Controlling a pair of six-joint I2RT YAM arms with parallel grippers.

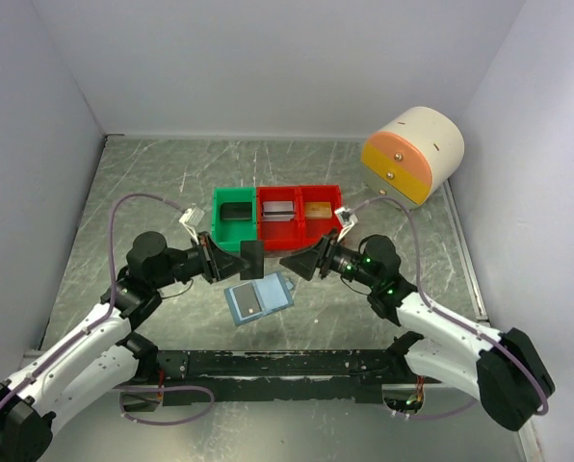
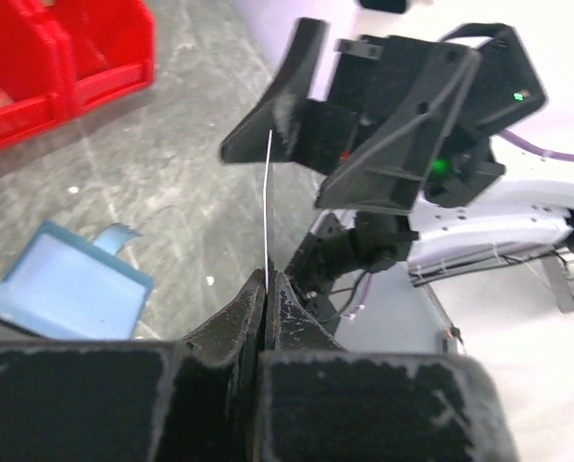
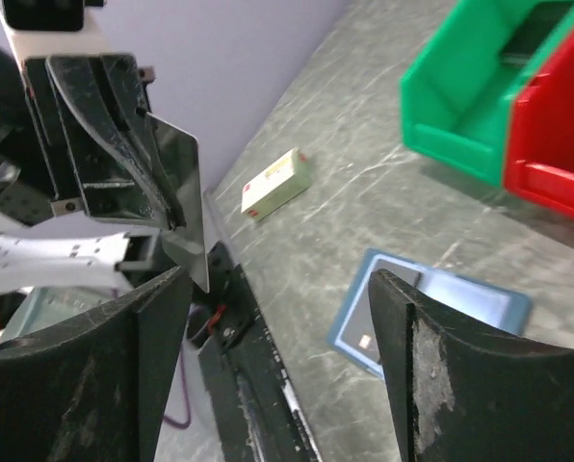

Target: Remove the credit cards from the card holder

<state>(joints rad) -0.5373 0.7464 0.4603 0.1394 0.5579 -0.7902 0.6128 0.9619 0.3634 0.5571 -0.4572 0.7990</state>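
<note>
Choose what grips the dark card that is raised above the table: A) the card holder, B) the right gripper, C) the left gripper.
C: the left gripper is shut on the dark card, and the right gripper stands open.

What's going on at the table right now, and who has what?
The left gripper is shut on a dark grey credit card and holds it upright above the table. The right gripper faces it with its jaws open, holding nothing. Below them the card holder lies open on the table, with another dark card on it.
</note>
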